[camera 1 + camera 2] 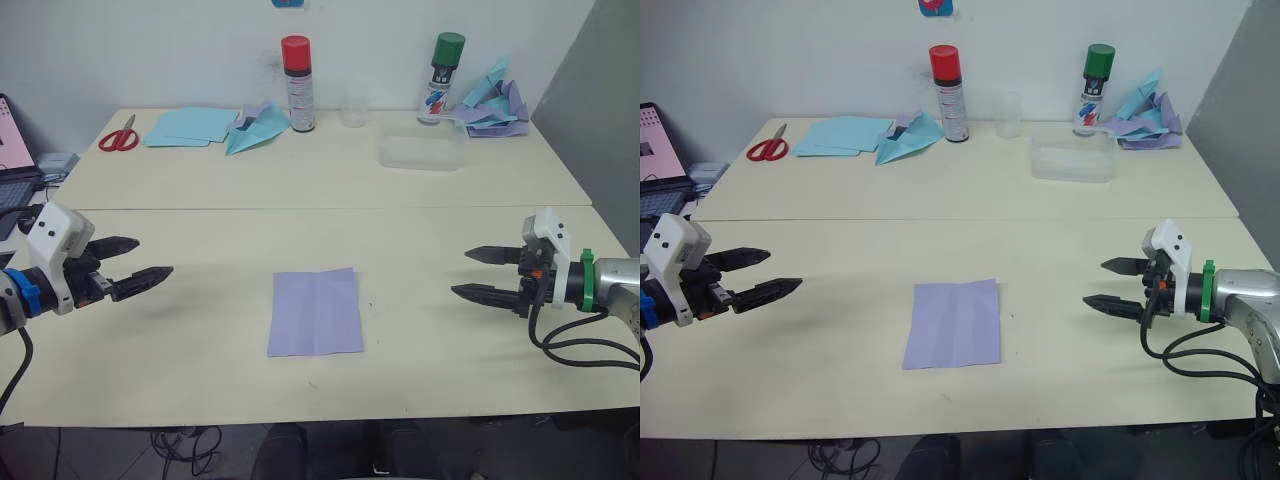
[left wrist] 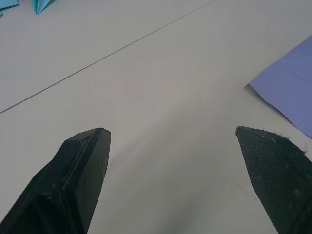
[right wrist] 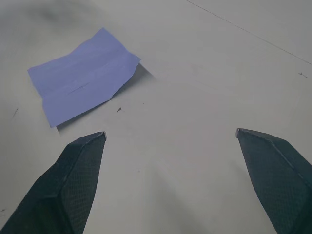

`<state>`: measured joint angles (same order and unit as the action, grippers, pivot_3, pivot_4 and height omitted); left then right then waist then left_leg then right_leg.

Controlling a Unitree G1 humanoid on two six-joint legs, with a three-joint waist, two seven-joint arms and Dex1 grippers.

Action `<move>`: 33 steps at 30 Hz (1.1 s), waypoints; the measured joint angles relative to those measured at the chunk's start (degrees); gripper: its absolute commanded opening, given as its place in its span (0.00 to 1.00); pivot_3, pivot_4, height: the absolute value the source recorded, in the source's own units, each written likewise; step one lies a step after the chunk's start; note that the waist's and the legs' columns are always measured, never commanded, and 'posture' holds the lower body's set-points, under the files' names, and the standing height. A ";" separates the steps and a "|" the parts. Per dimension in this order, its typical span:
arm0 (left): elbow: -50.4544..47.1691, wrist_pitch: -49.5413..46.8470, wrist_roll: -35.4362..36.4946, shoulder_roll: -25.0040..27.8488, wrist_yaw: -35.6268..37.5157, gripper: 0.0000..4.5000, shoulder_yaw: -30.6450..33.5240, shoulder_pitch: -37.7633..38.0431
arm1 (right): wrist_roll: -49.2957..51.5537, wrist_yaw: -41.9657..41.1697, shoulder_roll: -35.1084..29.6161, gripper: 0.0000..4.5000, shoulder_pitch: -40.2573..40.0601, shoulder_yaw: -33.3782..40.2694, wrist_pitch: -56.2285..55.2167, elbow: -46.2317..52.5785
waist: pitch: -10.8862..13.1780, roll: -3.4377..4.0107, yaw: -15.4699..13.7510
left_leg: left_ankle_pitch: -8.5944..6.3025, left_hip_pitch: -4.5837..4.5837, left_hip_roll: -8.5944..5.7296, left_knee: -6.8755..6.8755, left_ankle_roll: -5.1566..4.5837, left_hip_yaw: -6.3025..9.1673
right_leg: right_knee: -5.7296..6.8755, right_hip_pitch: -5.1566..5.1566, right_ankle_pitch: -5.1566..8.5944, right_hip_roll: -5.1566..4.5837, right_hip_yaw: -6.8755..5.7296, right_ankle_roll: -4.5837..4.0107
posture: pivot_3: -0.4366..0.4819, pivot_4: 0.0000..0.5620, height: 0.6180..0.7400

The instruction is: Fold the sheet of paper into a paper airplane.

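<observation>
Behind the sheet of paper (image 1: 315,312), clear tub (image 1: 421,153)

The sheet of paper (image 1: 316,312), a lavender rectangle with a faint centre crease, is laid flat and unfolded near the surface's front edge, midway along it.

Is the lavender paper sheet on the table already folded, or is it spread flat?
Spread out. The thin lavender paper sheet lies open as a full rectangle on the table, showing only a faint centre crease.

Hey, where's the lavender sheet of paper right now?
The sheet of paper lies flat on the near table, roughly midway between the open left end effector and the open right end effector, touching neither.
</observation>
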<state>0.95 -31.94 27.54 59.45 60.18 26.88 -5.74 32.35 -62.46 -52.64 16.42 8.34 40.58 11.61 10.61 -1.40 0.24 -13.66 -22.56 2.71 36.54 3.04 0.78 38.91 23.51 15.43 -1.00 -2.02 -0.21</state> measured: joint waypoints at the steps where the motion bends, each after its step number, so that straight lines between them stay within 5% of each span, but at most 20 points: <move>1: 0.00 0.00 0.00 0.00 0.00 1.00 0.00 0.00 | 0.00 0.00 0.00 0.99 0.00 0.00 0.00 0.00 | 0.00 0.00 0.00 | 0.00 0.00 0.00 0.01 0.00 0.00 | 0.00 0.00 0.00 0.00 0.00 0.00 | 0.48 0.27 1.00; 24: 0.27 0.43 0.47 -1.91 -0.93 1.00 -0.19 -1.92 | -1.95 0.44 0.25 0.99 2.79 -0.70 -2.88 -4.30 | 0.00 0.00 0.00 | 0.00 -0.10 0.00 0.27 0.00 0.03 | 0.07 -0.03 -0.01 -0.01 0.01 0.00 | 0.48 0.27 1.00; 27: -3.81 -2.43 3.19 -3.16 -0.99 0.87 -0.25 -1.94 | -1.90 0.43 0.36 1.00 2.74 -0.71 -2.44 -3.67 | 0.00 0.00 0.00 | 0.00 -0.14 -0.01 0.31 0.00 0.04 | 0.07 -0.02 -0.01 -0.02 0.02 0.01 | 0.48 0.27 1.00; 33: -17.62 -8.42 9.41 -11.00 -6.08 0.43 -5.09 -1.68 | -2.20 1.86 2.85 1.00 2.15 -2.66 -2.46 -3.16 | -0.01 -0.01 -0.04 | 0.00 -0.12 -0.02 0.40 0.00 0.10 | 0.09 -0.10 -0.03 -0.02 0.09 0.04 | 0.48 0.27 1.00</move>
<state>-16.67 -40.36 36.95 48.45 54.10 21.79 -7.42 30.15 -60.61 -49.79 18.57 5.68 38.12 8.44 10.60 -1.41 0.20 -13.67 -22.68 2.69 36.94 3.04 0.88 39.01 23.40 15.40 -1.02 -1.94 -0.17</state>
